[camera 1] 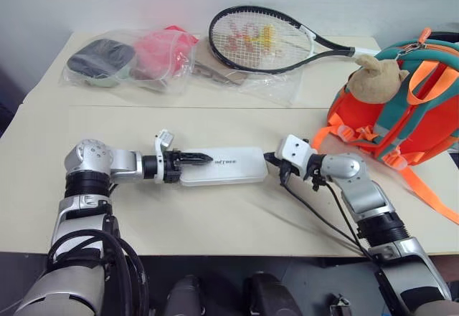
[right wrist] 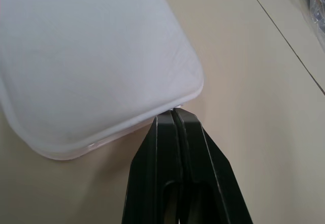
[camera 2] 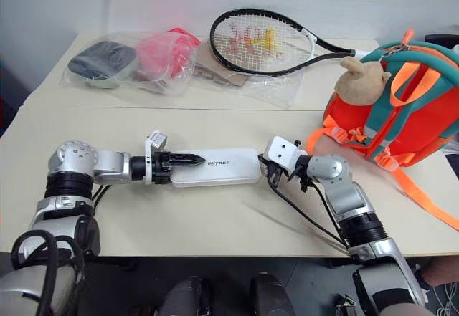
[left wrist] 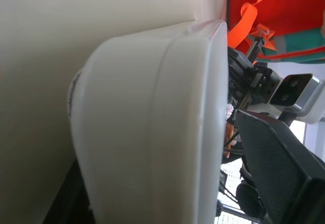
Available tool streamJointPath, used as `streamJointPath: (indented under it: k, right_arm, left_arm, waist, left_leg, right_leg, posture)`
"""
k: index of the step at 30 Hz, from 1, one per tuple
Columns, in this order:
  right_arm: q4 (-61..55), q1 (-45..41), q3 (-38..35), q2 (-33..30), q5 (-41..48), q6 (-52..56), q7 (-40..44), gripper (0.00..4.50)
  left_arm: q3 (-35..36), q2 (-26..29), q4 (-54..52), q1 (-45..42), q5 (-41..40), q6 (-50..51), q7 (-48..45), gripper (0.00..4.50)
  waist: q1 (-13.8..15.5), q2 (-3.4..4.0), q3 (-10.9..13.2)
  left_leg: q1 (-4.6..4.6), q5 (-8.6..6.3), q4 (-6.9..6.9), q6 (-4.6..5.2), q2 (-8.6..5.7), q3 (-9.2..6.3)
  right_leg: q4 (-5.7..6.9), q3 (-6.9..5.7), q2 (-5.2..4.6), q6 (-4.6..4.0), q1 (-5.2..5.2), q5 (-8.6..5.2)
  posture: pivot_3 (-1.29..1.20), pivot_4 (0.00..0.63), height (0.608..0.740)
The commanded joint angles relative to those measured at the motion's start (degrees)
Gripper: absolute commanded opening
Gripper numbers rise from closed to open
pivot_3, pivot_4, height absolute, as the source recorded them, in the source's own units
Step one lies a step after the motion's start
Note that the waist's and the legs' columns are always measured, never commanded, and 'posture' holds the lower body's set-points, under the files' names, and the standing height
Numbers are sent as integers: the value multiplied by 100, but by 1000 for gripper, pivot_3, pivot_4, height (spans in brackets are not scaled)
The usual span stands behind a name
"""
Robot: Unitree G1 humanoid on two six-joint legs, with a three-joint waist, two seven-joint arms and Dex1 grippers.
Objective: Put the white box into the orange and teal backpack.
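White box [camera 1: 222,166] laid flat mid-table, nearer front edge. Left gripper [camera 1: 192,159] spread wide over box's left end. Right gripper [right wrist: 175,113] closed, empty, tips pressed against right end. Backpack [camera 1: 401,108] stood at table's right edge.

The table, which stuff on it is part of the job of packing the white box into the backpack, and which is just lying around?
Part of the job:
- white box, flat on the table between both claws
- orange and teal backpack, at the right
- left claw, over the box's end
- right claw, shut, at the box's other end

Lying about:
- tennis racket
- clear plastic bags at the back
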Motion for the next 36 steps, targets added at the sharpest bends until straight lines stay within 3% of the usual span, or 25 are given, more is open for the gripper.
streamJointPath:
  k: [1, 3, 7, 10, 11, 14, 17, 20, 22, 26, 36]
  right_arm:
    - [-245, 88, -60, -66, 28, -137, 15, 0]
    - [-270, 146, -114, -133, 47, -123, 13, 0]
    - [-468, 476, -482, -383, 306, -293, 34, 0]
    - [-900, 1062, -1006, -624, 754, -402, 145, 0]
    - [-1295, 1560, -1508, -688, 1248, -258, 228, 0]
    - [-2322, 2921, -2862, -718, 2503, 438, 216, 621]
    - [-2758, 4142, -3858, -722, 2755, 544, 93, 1453]
    - [-2741, 4812, -4737, -620, 2844, 412, -187, 2432]
    - [-2258, 4698, -5171, -642, 2732, -29, -446, 3079]
    - [-1456, 4126, -5325, -905, 2796, -290, -414, 4398]
    - [513, 1039, -3723, -1246, 2587, -432, 295, 4488]
  left_arm:
    - [-229, 2, -202, 205, -717, 66, 138, 2716]
    - [-337, 121, -388, 314, -961, 66, 227, 2082]
    - [-121, 293, -741, 489, -1607, 66, 352, 1235]
    - [260, 298, -1350, 711, -1991, 66, 369, 1218]
    - [390, 311, -1973, 931, -1995, -102, 147, 1218]
    - [432, 534, -3350, 1538, -1818, -622, -636, 1218]
    - [-41, 995, -4350, 2083, -1075, -1690, -1782, 1218]
    - [-192, 1054, -4897, 2491, -310, -3264, -2836, 1218]
    - [-335, 1141, -4980, 2759, 124, -3917, -3316, 1218]
    - [-539, 1245, -4858, 2982, 547, -4393, -3774, 1218]
    - [-380, 1251, -5008, 3319, 728, -4641, -3831, 1218]
  waist:
    - [-19, 0, 0]
    - [-24, -1, 0]
    - [-37, 0, 0]
    - [-33, 0, 0]
    - [-18, -1, 0]
    - [32, 0, 1]
    - [43, 2, 2]
    - [82, 20, 3]
    - [43, 20, 4]
    - [-45, 19, 3]
    - [-75, 35, 12]
  left_leg:
    - [0, 0, 0, 0, 0, 0]
    - [-1, -1, -2, -1, 0, -1]
    - [-1, -1, 0, -2, 1, -3]
    - [-4, -1, -3, -2, 0, -3]
    - [-4, -1, -7, -2, 0, -4]
    - [-16, -4, -33, -9, 2, -17]
    - [-1, -1, -51, -17, 1, -9]
    - [56, 9, -84, -22, 0, -2]
    - [132, 3, -122, -26, 0, 8]
    - [161, 15, -171, -17, -3, 20]
    - [120, 24, -163, -22, 18, 19]
  right_leg:
    - [0, 0, 0, 0, 0, 0]
    - [0, 0, 0, 0, -1, 0]
    - [0, -1, 1, 0, 1, 0]
    - [-3, 0, 2, 0, -1, 0]
    - [-5, -1, 3, 0, -1, 0]
    - [-32, 1, 12, 0, -1, 0]
    - [-47, 12, 20, 0, 11, 0]
    - [-106, 16, 30, -1, 85, -1]
    - [-169, 16, 35, -12, 167, 4]
    - [-225, 21, 34, -31, 194, 31]
    - [-196, 27, 46, -25, 135, 33]
  posture:
    - [0, 150, 740]
    - [0, 150, 740]
    - [0, 150, 740]
    - [0, 150, 740]
    - [0, 150, 740]
    - [0, 150, 740]
    - [0, 150, 740]
    - [0, 150, 740]
    - [0, 150, 740]
    - [0, 150, 740]
    - [0, 150, 740]
